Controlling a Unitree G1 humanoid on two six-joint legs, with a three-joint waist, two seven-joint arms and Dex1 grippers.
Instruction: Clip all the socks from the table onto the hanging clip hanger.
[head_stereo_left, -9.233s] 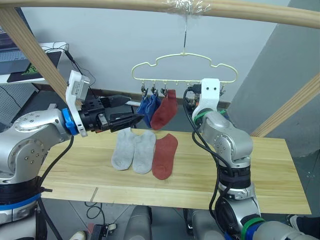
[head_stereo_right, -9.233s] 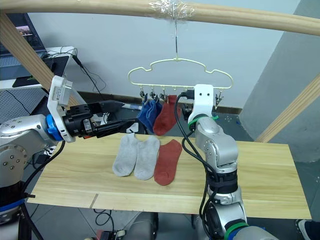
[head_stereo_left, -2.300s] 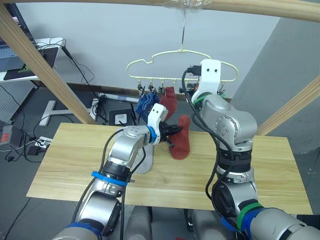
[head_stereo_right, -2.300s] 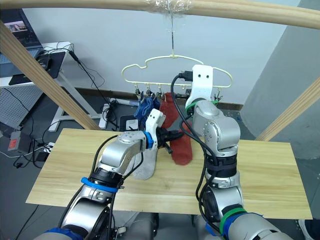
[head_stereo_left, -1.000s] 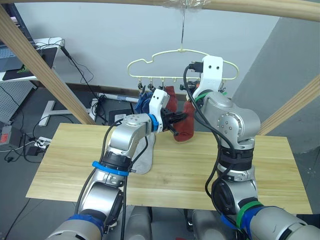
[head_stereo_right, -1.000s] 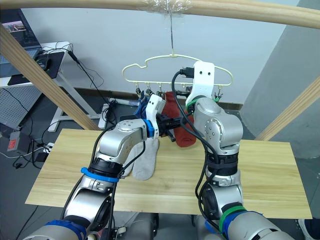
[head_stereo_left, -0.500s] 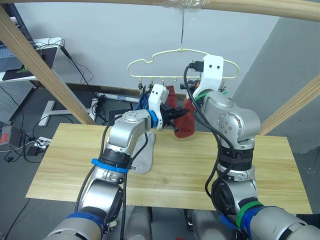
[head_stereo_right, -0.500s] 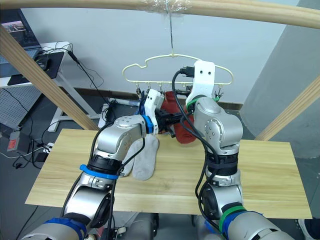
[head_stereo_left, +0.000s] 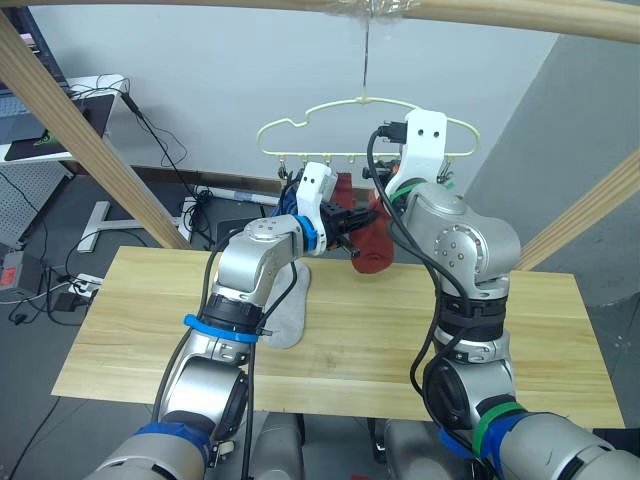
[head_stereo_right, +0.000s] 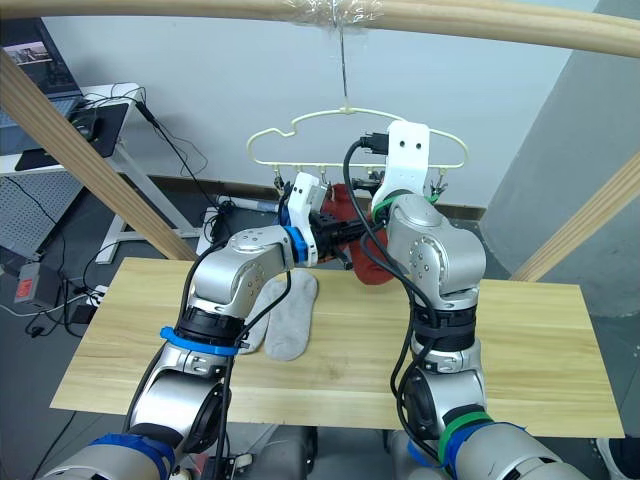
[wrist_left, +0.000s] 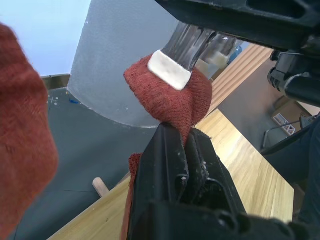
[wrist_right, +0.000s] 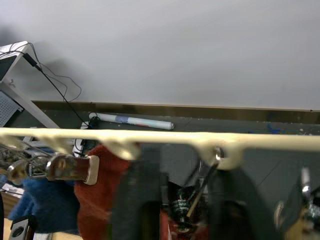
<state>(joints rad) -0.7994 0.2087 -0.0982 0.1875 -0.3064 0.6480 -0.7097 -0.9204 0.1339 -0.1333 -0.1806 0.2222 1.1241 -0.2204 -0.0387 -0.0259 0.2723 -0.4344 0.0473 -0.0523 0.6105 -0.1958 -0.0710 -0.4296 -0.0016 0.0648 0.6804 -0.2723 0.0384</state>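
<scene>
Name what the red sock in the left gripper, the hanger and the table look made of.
Red sock: soft knit fabric, fuzzy looped surface, folds limply in the left gripper. Clip hanger: thin wire, probably metal under a smooth pale-yellow coating. Table: light wood or wood veneer, visible grain, matte.

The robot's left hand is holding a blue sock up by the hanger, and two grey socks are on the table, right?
Not quite: the sock pinched in the left gripper is rust red, not blue, as the left wrist view shows. It is held up by the clip hanger, and the grey socks do lie on the table.
</scene>
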